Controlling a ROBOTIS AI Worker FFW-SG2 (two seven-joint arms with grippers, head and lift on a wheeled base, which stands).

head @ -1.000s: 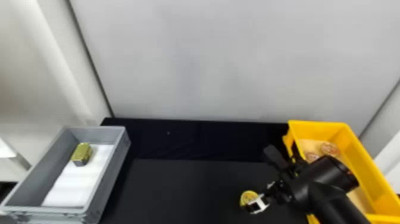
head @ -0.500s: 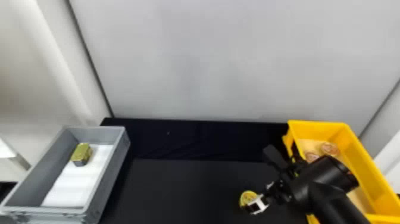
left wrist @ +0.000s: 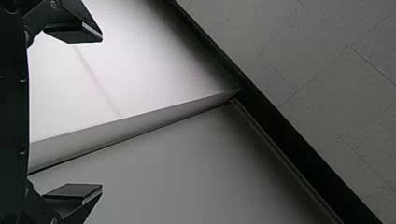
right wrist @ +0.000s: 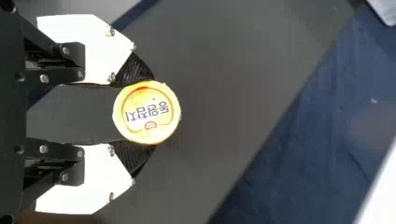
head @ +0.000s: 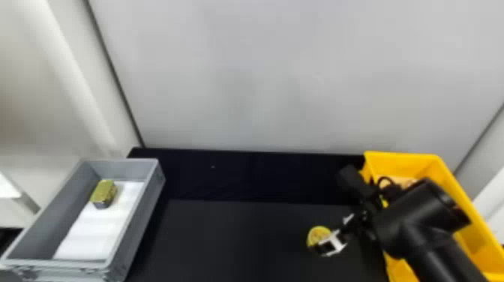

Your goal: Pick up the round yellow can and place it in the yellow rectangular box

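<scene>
Taking twelve o'clock as straight ahead, my right gripper [head: 330, 237] is at about my two, its arm coming up from the near right corner. Its two fingers are closed on the round yellow can [right wrist: 146, 112], one pad pressed to each side of it, with the printed lid facing my wrist camera. Whether the can's bottom touches the black tabletop [head: 232, 240], I can't tell. My left gripper [left wrist: 100, 112] is off by a pale panel [left wrist: 187, 168] and speckled tiles [left wrist: 322, 88], its fingers spread well apart. From the can, the yellow rectangular box [head: 459, 195] lies toward three o'clock, near but apart; my right arm covers part of it, and something pale orange [head: 403, 182] shows inside, too hidden to name. Over at my ten o'clock sits a grey box [head: 144, 210], with a white sheet [head: 95, 232] on its floor. A yellow-green tin [head: 104, 193] rests in there toward the twelve o'clock end, touching the sheet. Farther out, past the tabletop, a strip of black cloth [head: 255, 174] runs between the two boxes. Beyond it, at twelve, a light grey wall [head: 281, 75] rises.
</scene>
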